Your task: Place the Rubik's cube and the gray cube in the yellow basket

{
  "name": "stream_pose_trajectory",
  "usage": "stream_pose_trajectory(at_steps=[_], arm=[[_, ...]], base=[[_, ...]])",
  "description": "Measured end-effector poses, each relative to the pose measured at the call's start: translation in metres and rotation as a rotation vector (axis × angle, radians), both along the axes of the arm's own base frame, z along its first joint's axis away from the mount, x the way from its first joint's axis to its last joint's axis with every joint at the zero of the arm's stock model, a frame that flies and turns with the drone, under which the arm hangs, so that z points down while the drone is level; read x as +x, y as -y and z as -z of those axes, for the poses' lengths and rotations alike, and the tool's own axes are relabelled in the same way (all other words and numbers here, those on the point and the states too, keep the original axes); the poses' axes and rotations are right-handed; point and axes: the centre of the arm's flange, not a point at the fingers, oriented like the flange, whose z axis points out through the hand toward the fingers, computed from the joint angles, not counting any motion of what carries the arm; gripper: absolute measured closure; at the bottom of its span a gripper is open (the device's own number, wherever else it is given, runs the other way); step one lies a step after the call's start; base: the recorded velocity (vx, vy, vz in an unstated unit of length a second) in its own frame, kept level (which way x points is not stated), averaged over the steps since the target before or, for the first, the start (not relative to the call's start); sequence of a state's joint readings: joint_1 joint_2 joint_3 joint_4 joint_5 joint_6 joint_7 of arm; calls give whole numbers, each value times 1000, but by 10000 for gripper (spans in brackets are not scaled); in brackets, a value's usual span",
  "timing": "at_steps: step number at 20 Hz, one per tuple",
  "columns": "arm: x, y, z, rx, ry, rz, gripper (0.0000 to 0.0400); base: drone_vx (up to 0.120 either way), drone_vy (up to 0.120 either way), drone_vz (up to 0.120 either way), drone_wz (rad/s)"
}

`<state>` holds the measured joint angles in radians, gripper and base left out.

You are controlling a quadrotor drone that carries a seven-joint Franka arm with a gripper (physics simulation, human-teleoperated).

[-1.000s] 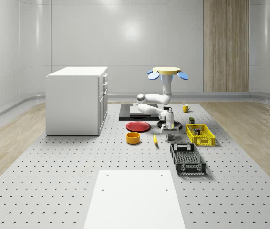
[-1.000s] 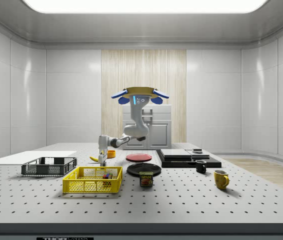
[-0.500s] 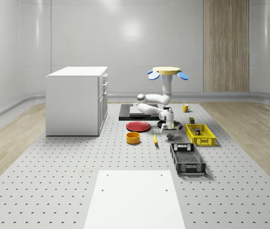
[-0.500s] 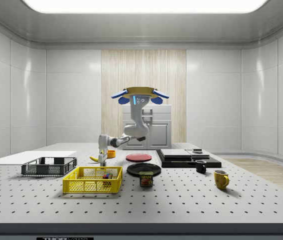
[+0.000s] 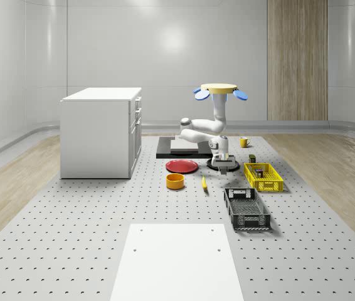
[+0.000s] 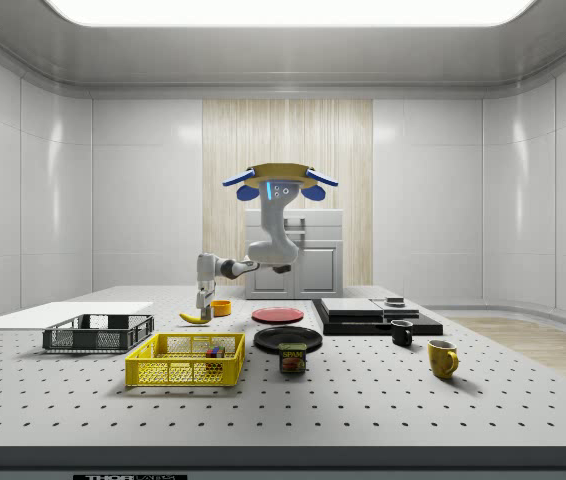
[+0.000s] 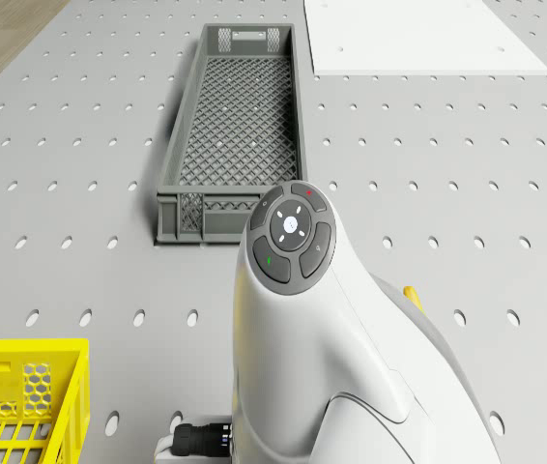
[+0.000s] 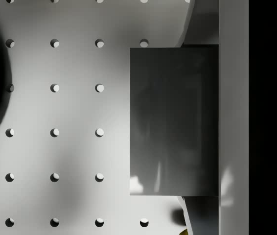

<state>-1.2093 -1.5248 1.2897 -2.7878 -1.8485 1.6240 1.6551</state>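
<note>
In the wrist view the gray cube (image 8: 174, 120) sits between the two fingers of my gripper (image 8: 197, 120), which is shut on it. The whole-scene view shows my gripper (image 5: 226, 164) holding the gray cube above the perforated table, to the left of the yellow basket (image 5: 263, 177). From the side, my gripper (image 6: 203, 300) hangs above and behind the yellow basket (image 6: 185, 360). The Rubik's cube (image 6: 212, 352) lies inside that basket. The drone (image 5: 218, 89) hovers over the table's far middle with its arm (image 7: 322, 338) bent down and forward.
A black crate (image 5: 246, 209) lies in front of the yellow basket. A banana (image 5: 204, 183), an orange bowl (image 5: 175, 181) and a red plate (image 5: 182, 166) lie to the left of the gripper in the whole-scene view. A white cabinet (image 5: 101, 132) stands at the left. A can (image 6: 292, 358) and mugs stand beside the basket.
The gripper has risen from the table with the gray cube and shifted slightly toward the whole-scene view's right. The drone and arm have risen with it.
</note>
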Motion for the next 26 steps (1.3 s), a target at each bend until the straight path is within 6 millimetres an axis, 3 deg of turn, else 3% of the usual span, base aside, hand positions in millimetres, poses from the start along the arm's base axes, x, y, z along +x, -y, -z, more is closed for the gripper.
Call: stream_pose_trajectory(at_steps=[9, 26], arm=[[0, 0, 7, 0, 0, 0, 150], [0, 0, 8, 0, 0, 0, 150]], base=[[0, 4, 98, 0], [0, 120, 0, 0]])
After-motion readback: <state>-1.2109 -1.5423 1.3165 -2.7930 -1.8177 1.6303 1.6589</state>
